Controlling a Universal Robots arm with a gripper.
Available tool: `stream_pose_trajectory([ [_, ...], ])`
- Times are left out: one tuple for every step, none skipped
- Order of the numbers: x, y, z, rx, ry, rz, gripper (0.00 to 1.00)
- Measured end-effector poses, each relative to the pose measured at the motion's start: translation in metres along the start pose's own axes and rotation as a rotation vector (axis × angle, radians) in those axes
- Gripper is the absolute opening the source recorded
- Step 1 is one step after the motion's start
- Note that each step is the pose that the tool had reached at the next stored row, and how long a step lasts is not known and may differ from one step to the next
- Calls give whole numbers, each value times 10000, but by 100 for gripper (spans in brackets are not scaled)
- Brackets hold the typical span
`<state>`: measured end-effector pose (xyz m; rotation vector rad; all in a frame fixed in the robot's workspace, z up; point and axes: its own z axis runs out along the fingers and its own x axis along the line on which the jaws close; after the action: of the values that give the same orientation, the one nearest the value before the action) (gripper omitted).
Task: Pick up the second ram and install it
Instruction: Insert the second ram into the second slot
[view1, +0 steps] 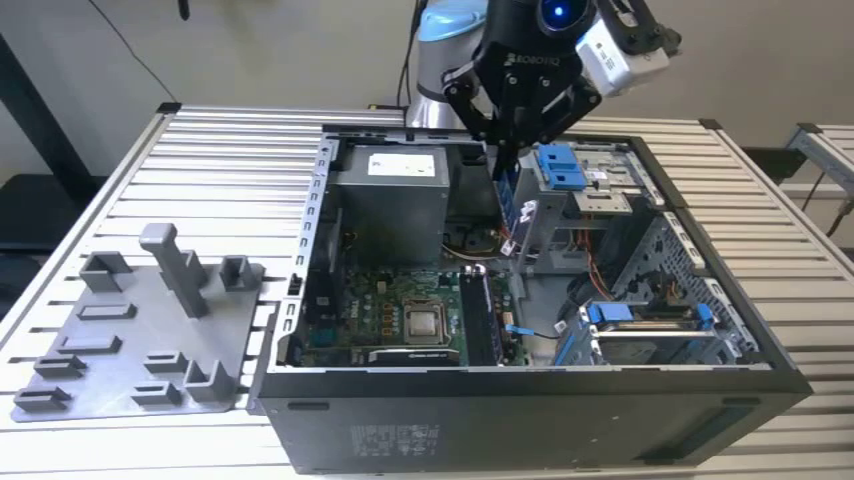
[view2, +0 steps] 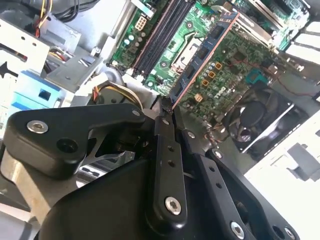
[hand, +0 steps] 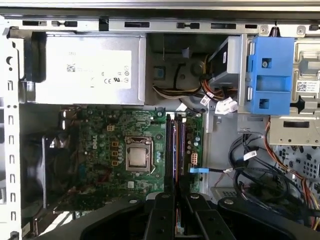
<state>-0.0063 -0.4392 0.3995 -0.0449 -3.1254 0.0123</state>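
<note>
A pale metal desk (view1: 227, 150) of long ribbed slats lies in even, soft light in the exterior view. Behind the desk stands a plain off-white wall (view1: 294, 50), and a thin dark cable (view1: 123, 50) hangs down it towards the desk's far corner. Just beyond the desk on the exterior view's right is another slatted table (view1: 830, 150), and off the desk's opposite side is a dark slanting post (view1: 34, 100).

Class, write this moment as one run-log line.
gripper | shut on second ram | held over motherboard | not yet installed
</note>
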Motion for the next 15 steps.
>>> stream_pose_trajectory([
  [0, 0, 2, -2, 1, 139, 14],
  [0, 0, 2, -3, 1, 224, 14],
  [0, 0, 2, -3, 0, 257, 14],
  [0, 0, 3, -4, -5, 279, 14],
  [2, 0, 3, -5, -7, 288, 14],
  [2, 0, 3, -5, -8, 288, 14],
  [2, 0, 3, -5, -8, 289, 14],
  [2, 0, 3, -6, -9, 289, 14],
  [3, 1, 8, -11, -41, 291, 14],
  [5, 3, 15, -13, -114, 291, 14],
  [8, 6, 21, -14, -188, 290, 14],
  [10, 7, 28, -15, -250, 291, 14],
  [9, 8, 36, -16, -273, 292, 14],
  [9, 10, 43, -16, -275, 297, 14],
  [9, 10, 50, -5, -276, 305, 14],
])
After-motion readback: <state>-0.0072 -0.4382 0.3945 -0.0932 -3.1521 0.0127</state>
